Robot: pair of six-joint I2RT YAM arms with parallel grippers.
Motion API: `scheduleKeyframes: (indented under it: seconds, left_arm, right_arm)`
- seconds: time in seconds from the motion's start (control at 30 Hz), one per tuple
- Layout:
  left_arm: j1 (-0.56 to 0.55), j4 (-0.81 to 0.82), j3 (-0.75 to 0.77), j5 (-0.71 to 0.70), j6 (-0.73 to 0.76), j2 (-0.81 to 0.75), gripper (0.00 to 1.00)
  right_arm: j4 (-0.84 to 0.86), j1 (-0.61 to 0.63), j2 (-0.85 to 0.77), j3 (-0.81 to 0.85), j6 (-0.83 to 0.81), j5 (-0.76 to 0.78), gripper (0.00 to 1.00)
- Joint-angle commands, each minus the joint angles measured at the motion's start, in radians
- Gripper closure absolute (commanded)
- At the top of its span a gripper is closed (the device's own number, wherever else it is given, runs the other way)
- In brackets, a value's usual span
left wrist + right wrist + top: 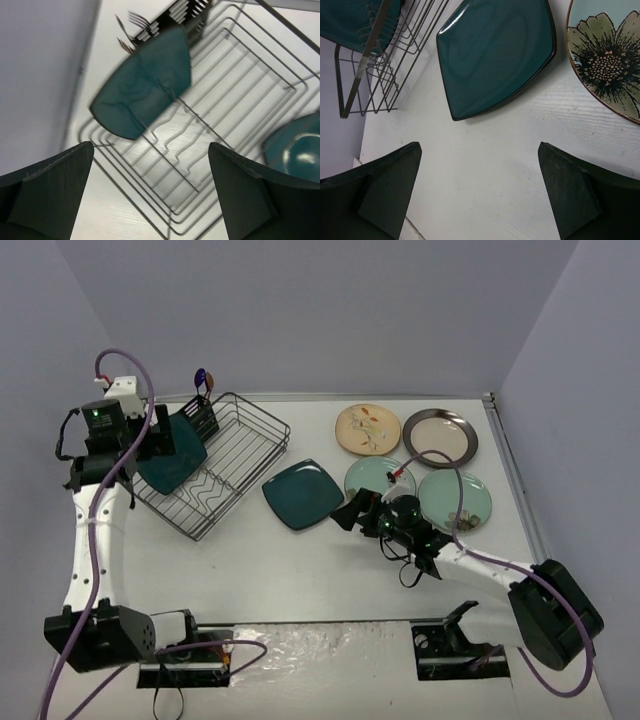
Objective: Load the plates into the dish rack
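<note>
**A:** How is the left gripper (150, 150) standing?

**B:** It is hanging wide open over the dish rack (240, 445), holding nothing. One teal square plate (145, 95) is leaning on edge among the dividers, at about eleven o'clock from the gripper and apart from it. That view is blurring, so I cannot tell whether the plate is sitting fully in a slot.

**A:** And the right gripper (480, 147)?

**B:** It is also gaping, and empty. The second teal square plate (495, 50) is lying flat on the table (485, 165) at twelve o'clock from it, near but not touching. The flowered plate (607, 60) is lying at two o'clock.

**A:** How is that second plate going to handle?

**B:** I am expecting it to be stiff, glazed, fairly heavy and breakable, so slipping is the worry. I am judging the near raised rim, or a corner, to be the best hold, with one finger going under the lip.

**A:** Where is the rack lying from there?

**B:** In the top view it is sitting at ten o'clock from the plate, close beside it.
</note>
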Motion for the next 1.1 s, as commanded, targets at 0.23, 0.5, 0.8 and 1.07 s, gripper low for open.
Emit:
scheduleKeyframes:
  seconds: [0.23, 0.5, 0.8, 1.07]
  left_arm:
    - [-0.096, 0.188, -0.483, 0.189, -0.245, -0.533, 0.03]
    - [-0.113, 0.178, -0.561, 0.214, -0.241, -0.616, 0.03]
    - [-0.128, 0.168, -0.561, 0.204, -0.233, -0.627, 0.03]
    - [-0.131, 0.164, -0.561, 0.199, -0.232, -0.628, 0.03]
  right_arm:
    - [0.328, 0.137, 0.239, 0.001, 0.247, 0.335, 0.03]
    - [0.461, 0.151, 0.474, 0.063, 0.363, 0.345, 0.05]
    - [0.525, 0.163, 0.646, 0.091, 0.532, 0.378, 0.12]
    - [0.539, 0.163, 0.733, 0.108, 0.587, 0.384, 0.21]
